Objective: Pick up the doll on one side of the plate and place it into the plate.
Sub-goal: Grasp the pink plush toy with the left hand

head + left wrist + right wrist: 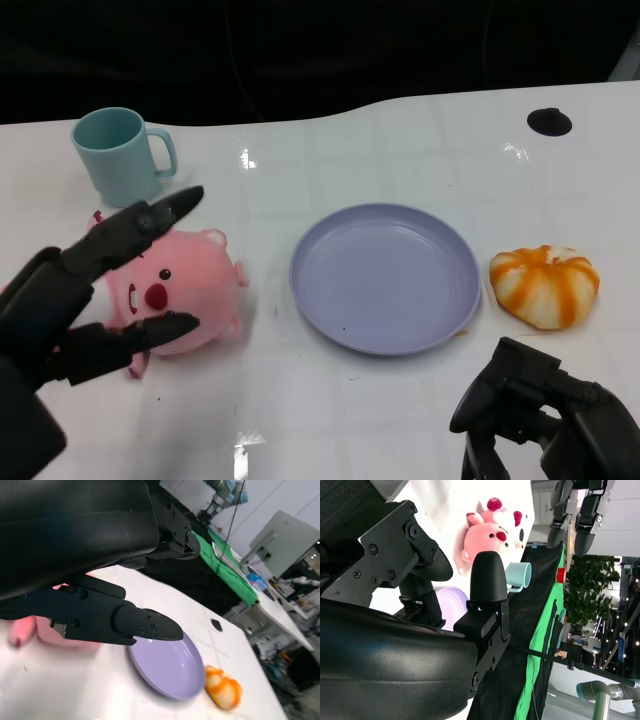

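Observation:
A pink doll lies on the white table, left of the lilac plate, which has nothing in it. My left hand hovers over the doll with fingers and thumb spread wide to either side of it, holding nothing. The right wrist view shows the doll with the left hand well above it, not touching. My right hand hovers at the near edge, right of the plate, with nothing in it and its fingers apart. The plate also shows past the left fingers.
An orange-and-white pumpkin-shaped plush lies just right of the plate. A teal mug stands behind the doll at the far left. A black round spot marks the far right of the table.

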